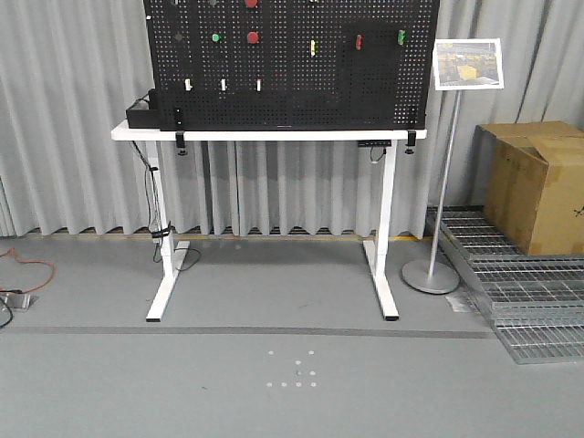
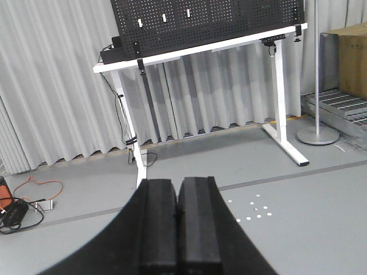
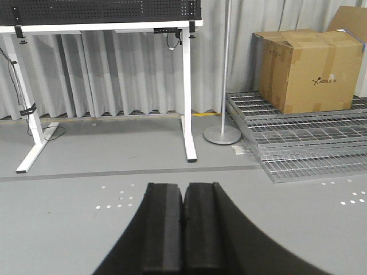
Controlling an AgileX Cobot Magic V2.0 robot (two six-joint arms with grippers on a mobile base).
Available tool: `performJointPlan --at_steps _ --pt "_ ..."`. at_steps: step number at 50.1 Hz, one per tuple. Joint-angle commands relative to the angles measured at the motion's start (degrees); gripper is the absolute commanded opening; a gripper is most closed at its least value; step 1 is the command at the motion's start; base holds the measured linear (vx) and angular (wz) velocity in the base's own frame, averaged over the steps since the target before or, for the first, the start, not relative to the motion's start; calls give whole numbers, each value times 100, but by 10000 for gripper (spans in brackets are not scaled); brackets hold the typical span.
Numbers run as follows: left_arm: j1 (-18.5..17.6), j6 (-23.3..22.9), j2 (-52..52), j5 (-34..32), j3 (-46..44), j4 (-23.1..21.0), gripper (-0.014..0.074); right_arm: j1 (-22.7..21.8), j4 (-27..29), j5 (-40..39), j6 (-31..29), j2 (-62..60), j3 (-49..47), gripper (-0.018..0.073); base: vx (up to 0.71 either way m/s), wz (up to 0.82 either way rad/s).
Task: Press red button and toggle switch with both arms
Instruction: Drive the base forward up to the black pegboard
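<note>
I'm looking at a grey curtain [image 1: 73, 119] behind everything and a grey floor [image 1: 228, 383] in front. A white table [image 1: 265, 134] stands against the curtain and carries an upright black pegboard [image 1: 301, 82]. To its right a cardboard box [image 1: 538, 187] sits on metal grates [image 1: 520, 283], with a sign stand [image 1: 447, 164] between box and table. The left gripper [image 2: 178, 197] fills the bottom of its wrist view, its two flat black fingers pressed together with nothing between them, pointing across the floor towards the table and well apart from it. The right gripper [image 3: 183, 197] is the same, fingers closed tight and holding nothing, facing the table's right leg and the grates. On the pegboard's upper left, a red button [image 1: 253, 37] sits just right of a green button [image 1: 216, 37], and a second red one is cropped by the top edge directly above it; I cannot tell which is larger. Small white rockers [image 1: 223, 85] line up lower down. The toggle switch is too small for me to make out against the black board.
</note>
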Motion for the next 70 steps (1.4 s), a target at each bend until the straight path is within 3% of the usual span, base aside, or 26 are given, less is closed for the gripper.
performJointPlan --at_steps 1,44,70 --pt "-6 -43 -87 -488 200 -20 1 -30 -43 -481 -28 -100 64 -3 0 0" --pt "-6 -43 -87 -488 200 -20 1 -30 -43 -480 -28 -100 64 -3 1 0" --pt "-15 -43 -87 -488 200 -20 1 -30 -43 -480 -28 -100 64 -3 24 -4"
